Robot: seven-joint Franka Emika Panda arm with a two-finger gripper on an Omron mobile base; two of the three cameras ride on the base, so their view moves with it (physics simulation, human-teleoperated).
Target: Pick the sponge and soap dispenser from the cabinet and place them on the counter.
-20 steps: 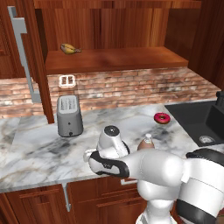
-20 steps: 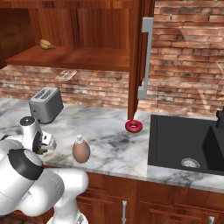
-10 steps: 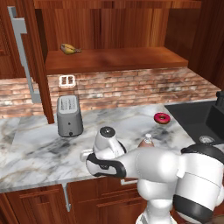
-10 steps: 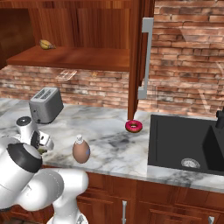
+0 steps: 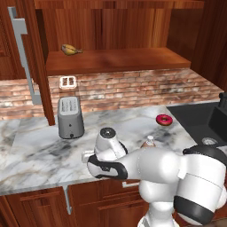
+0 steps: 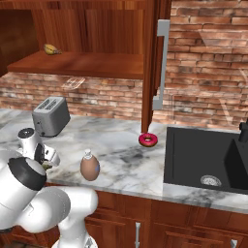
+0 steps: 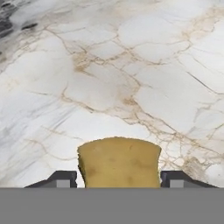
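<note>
The sponge (image 7: 119, 162), a yellow block, lies on the marble counter (image 7: 131, 78) between the two finger tips of my gripper (image 7: 119, 179). The jaws stand open, with a narrow gap on each side of the sponge. In the right base view my hand hangs low over the counter's (image 6: 126, 145) front left, with an olive speck of the sponge (image 6: 46, 165) under it. The tan soap dispenser (image 6: 89, 167) stands upright on the counter to the right of my hand. Its nozzle (image 5: 150, 141) peeks over my arm in the left base view. The cabinet (image 5: 115, 62) is open above.
A banana (image 5: 71, 48) lies on the cabinet shelf. A grey toaster (image 5: 70, 117) stands at the back of the counter, a red doughnut (image 5: 164, 119) near the black sink (image 6: 203, 160). The open cabinet door with its bar handle (image 6: 162, 65) hangs over the doughnut.
My hand has shifted a little to the left, and the jaws have spread apart. The soap dispenser has not moved.
</note>
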